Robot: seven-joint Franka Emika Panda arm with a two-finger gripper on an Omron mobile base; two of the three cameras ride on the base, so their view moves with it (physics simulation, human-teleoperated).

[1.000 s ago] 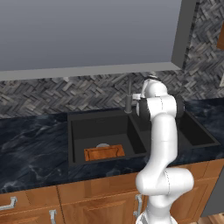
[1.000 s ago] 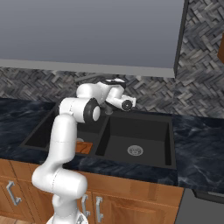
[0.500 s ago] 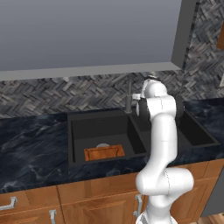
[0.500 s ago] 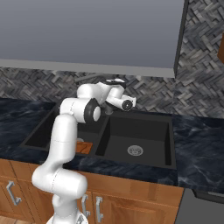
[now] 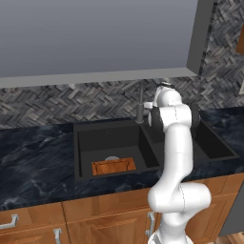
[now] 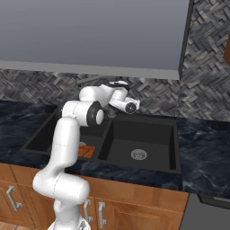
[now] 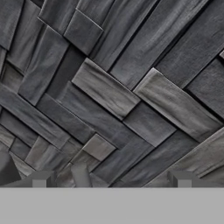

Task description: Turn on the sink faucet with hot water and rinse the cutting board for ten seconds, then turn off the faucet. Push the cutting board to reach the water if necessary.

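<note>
Change: you see no shift between the earlier pictures and now; the arm stays in the same pose and the board lies in the same spot.
Meaning for the task: you appear stalled or paused at the reach for the faucet; in my judgement the first step, turning on hot water, is not yet done.
End effector: in the hand view the end effector (image 7: 109,177) has its two tips standing wide apart with a grey part of the faucet showing between them. It faces the grey herringbone wall (image 7: 113,87) at close range.
Arm: the hand sits up behind the sink, near the faucet stem; you cannot tell from these views whether it touches the faucet.
Faucet: the faucet (image 5: 140,107) rises at the back of the sink between the two basins, its stem partly hidden by the arm. In the right base view a thin part of the faucet (image 6: 92,80) shows above the arm.
Water: no stream is seen in either basin.
Board: the board (image 5: 113,166) lies flat on the floor of the left basin, toward the front wall, well apart from the faucet. In the right base view only a corner of the board (image 6: 86,151) shows past the arm.
Sink: the sink (image 5: 76,143) is set in the dark marbled desk (image 5: 33,157); the right basin holds only its drain (image 6: 138,155).
Risk: the board may sit short of the stream, so you may need to push it.
</note>
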